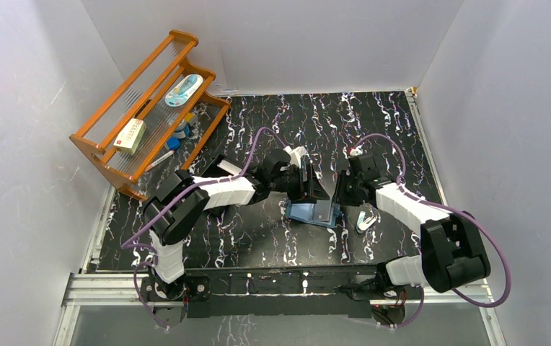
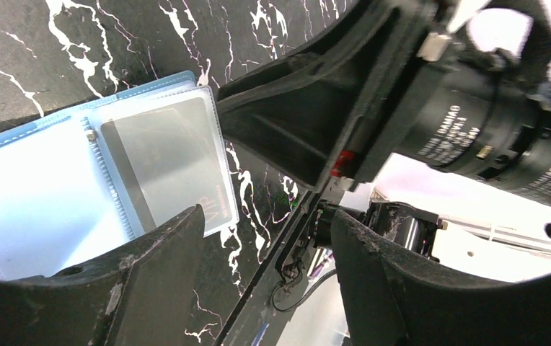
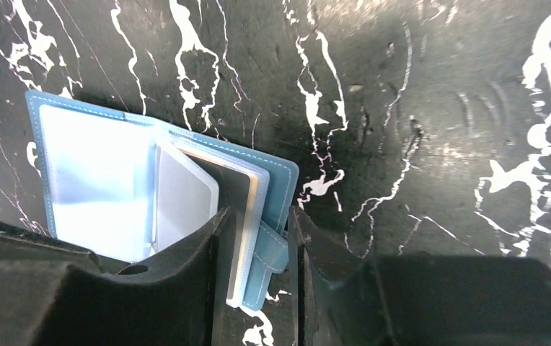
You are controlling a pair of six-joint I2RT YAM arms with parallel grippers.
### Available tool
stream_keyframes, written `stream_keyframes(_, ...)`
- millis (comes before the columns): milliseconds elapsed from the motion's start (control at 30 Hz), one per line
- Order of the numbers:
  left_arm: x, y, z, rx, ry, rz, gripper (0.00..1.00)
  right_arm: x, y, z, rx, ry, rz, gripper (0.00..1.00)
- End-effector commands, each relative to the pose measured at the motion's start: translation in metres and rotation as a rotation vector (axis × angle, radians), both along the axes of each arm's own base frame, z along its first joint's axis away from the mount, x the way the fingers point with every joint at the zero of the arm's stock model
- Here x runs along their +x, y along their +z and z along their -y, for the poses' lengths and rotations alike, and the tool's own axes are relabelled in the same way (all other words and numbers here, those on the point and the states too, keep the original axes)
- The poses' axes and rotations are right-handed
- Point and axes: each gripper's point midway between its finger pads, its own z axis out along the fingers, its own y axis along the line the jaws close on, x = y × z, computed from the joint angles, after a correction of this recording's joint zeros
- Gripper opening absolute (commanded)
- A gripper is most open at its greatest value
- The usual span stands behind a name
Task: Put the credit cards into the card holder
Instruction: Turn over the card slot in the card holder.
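fingers (image 3: pixel 186 288) of my right tool (image 3: pixel 258 231) hide the lower corner of the card holder (image 3: pixel 99 180), jaws part open around its right edge by the snap tab (image 3: pixel 272 252). it lies open on the bench (image 3: pixel 438 108), a grey card (image 2: pixel 164 158) dim inside a clear pocket. my left tool (image 2: pixel 267 216) hangs open just beside it. a whitish thing (image 1: pixel 365 219) near my right arm is too small to tell; a wooden rack (image 1: pixel 184 45) stands well apart.

Left pincer (image 2: pixel 265 216) open, right pincer (image 3: pixel 258 216) part open
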Motion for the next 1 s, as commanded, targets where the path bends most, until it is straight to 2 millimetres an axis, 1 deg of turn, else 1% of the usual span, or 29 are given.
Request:
stream_keyframes(0,0.005,0.027,0.002,-0.018,-0.011,0.068,0.63,0.018,0.037,0.016,-0.067,-0.041,0.100,0.42)
stream_keyframes(100,0.007,0.027,-0.006,0.025,0.008,0.089,0.63,0.020,0.051,0.019,-0.075,-0.051,0.127,0.44)
stream_keyframes(167,0.012,0.029,-0.015,0.090,0.043,0.120,0.63,0.021,0.058,0.015,-0.053,-0.038,0.140,0.48)
stream_keyframes(300,0.025,0.032,-0.040,0.236,0.083,0.196,0.63,0.019,0.072,0.005,0.004,-0.005,0.155,0.53)
stream_keyframes(400,0.035,0.036,-0.064,0.332,0.136,0.229,0.63,0.017,0.082,-0.005,0.056,0.027,0.171,0.55)
stream_keyframes(500,0.047,0.040,-0.095,0.455,0.181,0.291,0.63,0.015,0.087,-0.010,0.081,0.053,0.184,0.59)
stream_keyframes(567,0.055,0.040,-0.123,0.578,0.201,0.349,0.62,0.013,0.090,-0.009,0.078,0.061,0.196,0.62)
stream_keyframes(667,0.073,0.049,-0.170,0.728,0.299,0.386,0.60,0.012,0.092,-0.007,0.069,0.065,0.211,0.64)
stream_keyframes(767,0.087,0.064,-0.205,0.763,0.407,0.398,0.60,0.011,0.094,-0.008,0.082,0.068,0.225,0.65)
stream_keyframes(833,0.092,0.071,-0.225,0.765,0.496,0.399,0.60,0.011,0.096,-0.010,0.098,0.076,0.236,0.67)
stream_keyframes(933,0.098,0.071,-0.248,0.723,0.637,0.335,0.58,0.011,0.097,-0.011,0.104,0.081,0.240,0.70)
stream_keyframes(967,0.099,0.071,-0.252,0.694,0.680,0.308,0.57,0.011,0.097,-0.011,0.101,0.079,0.239,0.72)
